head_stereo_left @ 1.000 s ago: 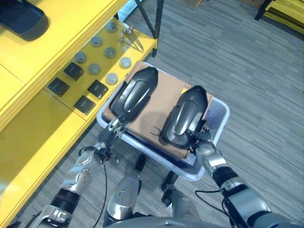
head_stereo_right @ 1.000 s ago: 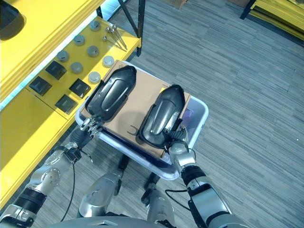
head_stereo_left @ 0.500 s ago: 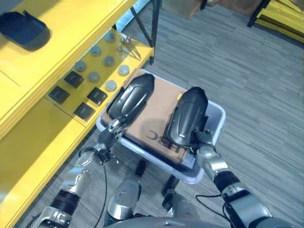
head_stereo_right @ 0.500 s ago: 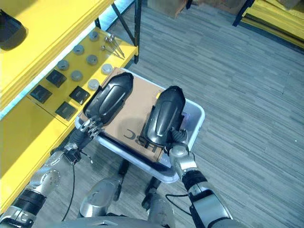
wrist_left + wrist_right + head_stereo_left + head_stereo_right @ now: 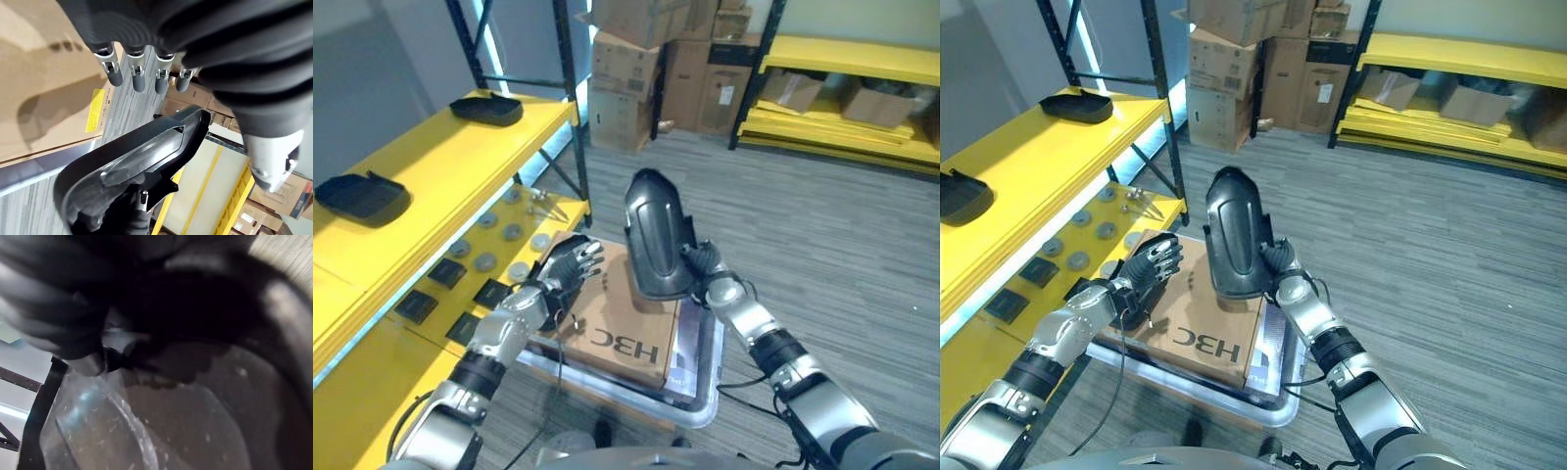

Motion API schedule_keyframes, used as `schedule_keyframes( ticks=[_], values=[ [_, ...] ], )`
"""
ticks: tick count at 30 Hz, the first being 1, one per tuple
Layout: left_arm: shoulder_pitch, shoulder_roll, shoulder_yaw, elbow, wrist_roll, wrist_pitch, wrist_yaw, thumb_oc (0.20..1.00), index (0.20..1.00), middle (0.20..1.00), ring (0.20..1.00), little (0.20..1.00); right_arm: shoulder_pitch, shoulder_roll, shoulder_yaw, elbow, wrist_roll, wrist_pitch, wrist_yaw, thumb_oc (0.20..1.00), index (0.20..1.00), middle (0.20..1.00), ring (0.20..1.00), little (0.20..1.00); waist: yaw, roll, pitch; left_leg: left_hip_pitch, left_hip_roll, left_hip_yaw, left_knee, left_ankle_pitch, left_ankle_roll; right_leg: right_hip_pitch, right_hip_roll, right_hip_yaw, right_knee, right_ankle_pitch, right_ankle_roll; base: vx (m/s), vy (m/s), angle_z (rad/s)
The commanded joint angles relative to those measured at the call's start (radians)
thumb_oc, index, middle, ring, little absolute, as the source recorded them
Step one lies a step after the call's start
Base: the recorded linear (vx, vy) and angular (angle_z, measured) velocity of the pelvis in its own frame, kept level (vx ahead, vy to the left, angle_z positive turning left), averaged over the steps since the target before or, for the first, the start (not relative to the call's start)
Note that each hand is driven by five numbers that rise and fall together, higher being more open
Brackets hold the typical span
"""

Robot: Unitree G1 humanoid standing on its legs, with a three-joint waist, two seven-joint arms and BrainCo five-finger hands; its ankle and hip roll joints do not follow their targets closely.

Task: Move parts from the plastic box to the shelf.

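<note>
Right hand (image 5: 705, 266) grips a black moulded part (image 5: 655, 235) at its lower edge, fingers curled round it — the part is held upright, raised clear above the cardboard sheet (image 5: 617, 323) that covers the plastic box (image 5: 703, 406). Left hand (image 5: 566, 269) hovers over the far-left corner of the cardboard, fingers straight and spread, holding nothing. Yellow shelf (image 5: 431, 157) stands to the robot's left — two black parts (image 5: 362, 194) rest on its upper level, small round and square items on the lower one.
</note>
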Motion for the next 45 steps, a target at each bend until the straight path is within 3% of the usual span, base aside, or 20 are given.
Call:
schedule_keyframes(
  ticks=[1, 8, 11, 15, 19, 20, 23, 34, 43, 44, 45],
  values=[
    [-0.041, -0.007, -0.047, -0.03, 0.052, -0.045, 0.035, 1.0, 1.0, 1.0, 1.0, 1.0, -0.123, 0.027, 0.0, 0.016, -0.009, -0.07, -0.022, 0.2, 0.2, 0.2, 0.2, 0.2, 0.048, -0.049, -0.041, -0.06, 0.02, -0.083, 0.01, -0.027, -0.023, 0.016, -0.099, 0.02, 0.044, -0.034, 0.091, 0.01, -0.065, -0.15],
    [-0.144, -0.029, -0.096, 0.095, 0.224, -0.004, 0.159, 1.0, 1.0, 1.0, 1.0, 1.0, -0.224, 0.029, 0.03, 0.027, -0.008, -0.044, -0.044, 0.2, 0.2, 0.2, 0.2, 0.2, 0.016, -0.053, -0.055, -0.04, 0.028, -0.061, 0.02, -0.041, -0.033, 0.024, -0.091, 0.031, 0.033, -0.027, 0.088, 0.01, -0.038, -0.04],
    [-0.152, -0.013, -0.097, 0.122, 0.204, 0.001, 0.212, 1.0, 1.0, 1.0, 1.0, 1.0, -0.244, -0.001, 0.017, -0.013, 0.038, -0.048, -0.071, 0.2, 0.2, 0.2, 0.2, 0.2, 0.007, -0.056, -0.053, -0.034, 0.029, -0.059, 0.022, -0.044, -0.035, 0.025, -0.09, 0.034, 0.031, -0.024, 0.09, 0.01, -0.005, -0.06],
    [-0.148, -0.03, -0.079, 0.108, 0.133, -0.024, 0.203, 1.0, 1.0, 1.0, 1.0, 1.0, -0.233, -0.015, -0.002, -0.074, 0.031, -0.036, -0.051, 0.2, 0.2, 0.2, 0.2, 0.2, -0.001, -0.059, -0.05, -0.027, 0.029, -0.057, 0.021, -0.048, -0.033, 0.027, -0.09, 0.034, 0.03, -0.024, 0.089, 0.0, -0.001, -0.01],
    [-0.154, -0.057, -0.077, 0.068, 0.074, -0.045, 0.213, 1.0, 1.0, 1.0, 1.0, 1.0, -0.224, 0.0, 0.003, -0.077, 0.045, -0.069, -0.039, 0.2, 0.2, 0.2, 0.2, 0.2, -0.005, -0.062, -0.053, -0.021, 0.03, -0.055, 0.015, -0.048, -0.032, 0.029, -0.088, 0.033, 0.027, -0.022, 0.089, 0.0, -0.001, -0.01],
    [-0.152, -0.064, -0.077, 0.046, 0.052, -0.072, 0.205, 1.0, 1.0, 1.0, 1.0, 1.0, -0.214, 0.006, -0.001, -0.109, 0.046, -0.07, -0.035, 0.2, 0.2, 0.2, 0.2, 0.2, -0.008, -0.064, -0.052, -0.018, 0.03, -0.055, 0.013, -0.048, -0.031, 0.03, -0.087, 0.034, 0.025, -0.021, 0.089, 0.0, 0.0, 0.0],
    [-0.142, -0.068, -0.068, -0.043, 0.021, -0.072, 0.217, 1.0, 1.0, 1.0, 1.0, 1.0, -0.187, 0.025, -0.009, -0.167, 0.05, -0.069, -0.042, 0.2, 0.2, 0.2, 0.2, 0.2, -0.01, -0.064, -0.049, -0.013, 0.032, -0.053, 0.008, -0.048, -0.031, 0.033, -0.084, 0.035, 0.022, -0.022, 0.087, 0.0, 0.0, 0.0],
    [-0.123, -0.055, -0.06, -0.127, 0.088, -0.05, 0.226, 1.0, 1.0, 1.0, 1.0, 1.0, -0.158, 0.051, -0.029, -0.252, 0.056, -0.051, -0.022, 0.2, 0.2, 0.2, 0.2, 0.2, -0.02, -0.065, -0.056, -0.001, 0.035, -0.042, -0.007, -0.045, -0.03, 0.034, -0.078, 0.041, 0.02, -0.026, 0.086, 0.0, 0.0, -0.01],
    [-0.113, -0.042, -0.047, -0.199, 0.03, -0.099, 0.216, 1.0, 1.0, 1.0, 1.0, 1.0, -0.13, 0.051, -0.064, -0.287, 0.085, -0.009, -0.042, 0.2, 0.2, 0.2, 0.2, 0.2, -0.027, -0.065, -0.055, 0.006, 0.038, -0.039, -0.014, -0.044, -0.03, 0.034, -0.075, 0.047, 0.021, -0.025, 0.086, 0.0, -0.002, -0.02],
    [-0.112, -0.043, -0.05, -0.211, 0.028, -0.102, 0.218, 0.918, 0.918, 0.918, 0.918, 0.918, -0.131, 0.05, -0.064, -0.284, 0.089, -0.011, -0.042, 0.2, 0.2, 0.2, 0.2, 0.2, -0.027, -0.065, -0.055, 0.006, 0.038, -0.038, -0.015, -0.043, -0.031, 0.033, -0.075, 0.048, 0.021, -0.025, 0.085, 0.0, -0.004, -0.05],
    [-0.114, -0.045, -0.054, -0.214, 0.026, -0.112, 0.217, 0.416, 0.416, 0.416, 0.416, 0.416, -0.13, 0.052, -0.062, -0.281, 0.094, -0.014, -0.044, 0.2, 0.2, 0.2, 0.2, 0.2, -0.028, -0.065, -0.055, 0.007, 0.038, -0.038, -0.015, -0.044, -0.03, 0.034, -0.075, 0.047, 0.021, -0.025, 0.086, 0.0, -0.003, -0.05]
  ],
)
